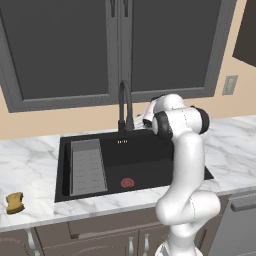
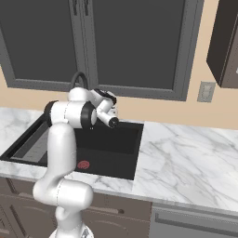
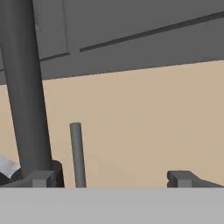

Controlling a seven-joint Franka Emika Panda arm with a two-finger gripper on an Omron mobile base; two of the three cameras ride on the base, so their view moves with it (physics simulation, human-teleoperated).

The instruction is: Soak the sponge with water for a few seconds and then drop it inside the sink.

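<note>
yellow-brown sponge point(image 1: 15, 202) on counter left of sink point(image 1: 150, 152) | tool point(image 3: 111, 179) spread, by faucet point(image 1: 124, 107)

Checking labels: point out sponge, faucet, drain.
sponge point(image 1: 15, 202), left base view, middle of its top.
faucet point(image 1: 125, 100), left base view, arched neck.
drain point(image 1: 127, 183), left base view, red ring centre.

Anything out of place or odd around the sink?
Nothing spilled or damaged. The sponge sits on the counter far left of the sink, away from the open gripper at the faucet.

Hand point(image 3: 111, 179) wide open, empty
</note>
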